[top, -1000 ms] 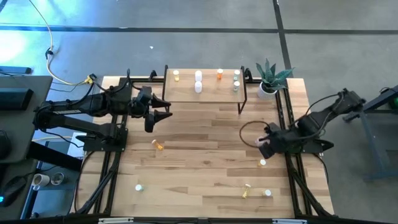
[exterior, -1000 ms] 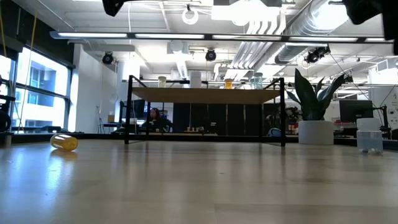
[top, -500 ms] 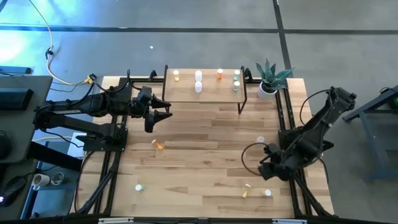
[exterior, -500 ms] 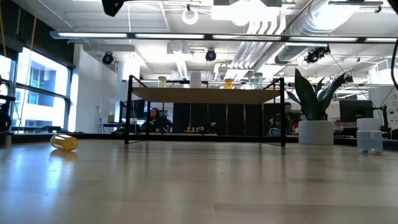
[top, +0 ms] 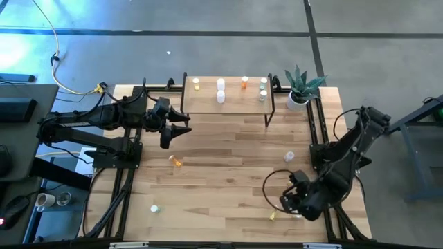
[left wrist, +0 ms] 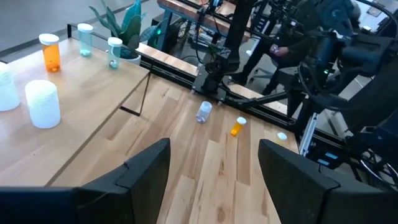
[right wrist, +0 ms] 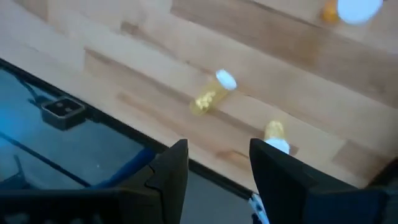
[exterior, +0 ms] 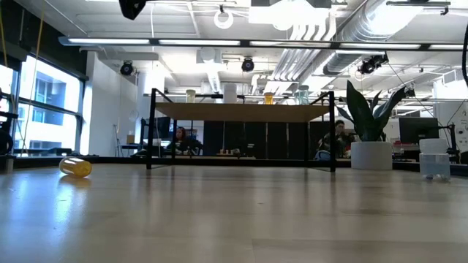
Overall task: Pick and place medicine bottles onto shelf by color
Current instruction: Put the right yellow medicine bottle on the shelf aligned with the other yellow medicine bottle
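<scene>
Yellow bottle (right wrist: 212, 92) toppled, right wrist and high views

In the high view the right gripper (top: 294, 200) lay dark against its own arm, so its fingers could not be made out there. A small bottle just beside it was partly covered by the arm. The bottles on the shelf (top: 228, 104) were too small to read beyond colour. In the right wrist view a round white shape (right wrist: 357, 9) with an orange bit beside it was cut off by the picture's edge and blurred. In the low view a dark gripper part (exterior: 133, 7) was cut off by the top edge, and the people beyond the shelf were too small to tell apart.
</scene>
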Motion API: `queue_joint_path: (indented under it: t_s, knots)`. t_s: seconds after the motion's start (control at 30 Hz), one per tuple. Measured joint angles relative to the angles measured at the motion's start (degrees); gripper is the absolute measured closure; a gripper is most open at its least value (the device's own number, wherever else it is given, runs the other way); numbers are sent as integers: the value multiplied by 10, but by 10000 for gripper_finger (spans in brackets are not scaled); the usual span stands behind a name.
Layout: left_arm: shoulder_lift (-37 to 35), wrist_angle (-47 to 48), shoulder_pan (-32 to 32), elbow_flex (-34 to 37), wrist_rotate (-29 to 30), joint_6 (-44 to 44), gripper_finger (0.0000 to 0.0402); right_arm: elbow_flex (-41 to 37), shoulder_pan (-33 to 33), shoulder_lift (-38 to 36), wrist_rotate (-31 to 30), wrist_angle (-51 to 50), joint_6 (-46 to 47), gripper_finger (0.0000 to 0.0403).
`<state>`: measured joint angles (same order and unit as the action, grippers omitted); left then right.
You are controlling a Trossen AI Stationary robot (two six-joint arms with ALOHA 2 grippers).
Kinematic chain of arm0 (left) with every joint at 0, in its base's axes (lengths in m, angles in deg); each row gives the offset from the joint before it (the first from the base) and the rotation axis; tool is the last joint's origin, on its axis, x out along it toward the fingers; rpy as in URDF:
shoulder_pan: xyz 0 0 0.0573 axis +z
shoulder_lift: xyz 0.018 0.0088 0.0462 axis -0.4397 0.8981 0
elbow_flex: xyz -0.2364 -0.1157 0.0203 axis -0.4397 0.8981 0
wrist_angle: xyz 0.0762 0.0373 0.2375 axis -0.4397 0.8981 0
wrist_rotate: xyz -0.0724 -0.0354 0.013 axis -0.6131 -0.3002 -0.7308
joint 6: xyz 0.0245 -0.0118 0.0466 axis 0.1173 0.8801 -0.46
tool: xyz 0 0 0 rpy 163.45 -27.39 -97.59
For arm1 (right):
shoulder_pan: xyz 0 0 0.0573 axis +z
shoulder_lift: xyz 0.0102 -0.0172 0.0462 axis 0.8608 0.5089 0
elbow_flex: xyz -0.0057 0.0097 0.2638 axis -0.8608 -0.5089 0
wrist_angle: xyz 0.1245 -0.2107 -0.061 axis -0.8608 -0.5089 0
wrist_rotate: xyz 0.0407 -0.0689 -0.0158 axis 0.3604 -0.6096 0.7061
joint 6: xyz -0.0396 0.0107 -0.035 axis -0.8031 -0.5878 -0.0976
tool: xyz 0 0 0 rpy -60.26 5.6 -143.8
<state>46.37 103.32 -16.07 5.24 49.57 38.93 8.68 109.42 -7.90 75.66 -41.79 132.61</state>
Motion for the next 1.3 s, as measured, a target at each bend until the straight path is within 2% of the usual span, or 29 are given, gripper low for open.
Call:
queue_joint_path:
  t_s: [0.23,0.73,1.07,1.3]
  knots:
    - [0,0,0,0,0,-15,167,37,29,73,39,-20,38,240]
    - [0,0,0,0,0,-15,167,38,81,143,41,-48,133,240]
    - [0,0,0,0,0,-15,167,38,82,167,35,-50,133,240]
    - [0,0,0,0,0,-15,167,38,83,168,30,-31,100,240]
